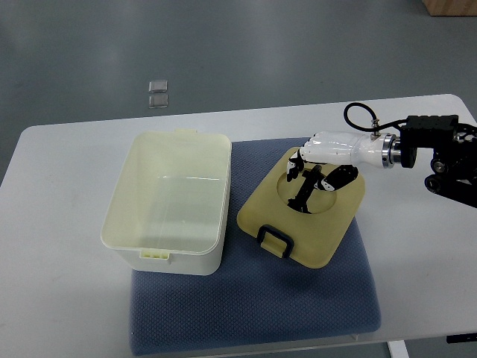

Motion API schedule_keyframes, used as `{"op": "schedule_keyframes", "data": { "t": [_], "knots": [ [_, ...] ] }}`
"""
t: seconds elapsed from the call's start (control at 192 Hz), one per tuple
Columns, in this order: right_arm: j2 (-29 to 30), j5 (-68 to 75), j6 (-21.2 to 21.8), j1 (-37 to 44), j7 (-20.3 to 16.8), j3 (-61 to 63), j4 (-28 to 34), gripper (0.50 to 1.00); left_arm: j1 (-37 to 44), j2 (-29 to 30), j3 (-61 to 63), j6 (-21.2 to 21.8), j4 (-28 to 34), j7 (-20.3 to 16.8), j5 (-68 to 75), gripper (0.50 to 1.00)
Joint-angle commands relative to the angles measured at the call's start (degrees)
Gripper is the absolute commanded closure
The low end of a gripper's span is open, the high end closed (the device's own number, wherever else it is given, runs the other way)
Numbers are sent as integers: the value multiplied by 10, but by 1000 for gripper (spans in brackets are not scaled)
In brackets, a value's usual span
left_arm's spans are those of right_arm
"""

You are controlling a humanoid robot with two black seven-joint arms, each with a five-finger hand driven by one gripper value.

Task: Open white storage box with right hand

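**Lid off and lying flat, right hand resting on it**

Under the right hand (317, 168), in the top view, lies the pale yellow rectangular plastic lid (305, 212), flat on the dark blue textured mat (253, 313) that covers the middle of the white table (425, 246). The lid is fully off, so the opening looks done and the hand is probably only setting the lid down or about to let go. The white-shelled hand reaches in from the right edge, its dark fingers (305, 190) curled down into the round recess in the lid's top; whether they press the surface or just hover I cannot tell, and nothing is clearly pinched.

To the far side of the hand, toward the left edge, stands the white open rectangular storage box (168, 201), interior bare, just beside the lid's corner. The lid's black handle (274, 240) sits on its near edge, below the fingers. The left arm does not show.
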Motion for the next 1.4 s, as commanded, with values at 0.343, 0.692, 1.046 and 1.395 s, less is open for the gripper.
{"op": "schedule_keyframes", "data": {
  "t": [0.343, 0.692, 1.046, 1.395],
  "knots": [
    [-49, 57, 90, 36, -6, 83, 19, 564, 2, 0, 0, 0, 0, 0, 0, 500],
    [-77, 523, 196, 2, -84, 280, -1, 566, 2, 0, 1, -1, -10, 0, 0, 500],
    [81, 787, 52, -130, -60, 388, -60, 566, 2, 0, 1, 1, -16, 0, 0, 500],
    [230, 788, 123, -222, -46, 579, -221, 564, 5, 0, 1, 2, -15, 1, 0, 500]
  ]
}}
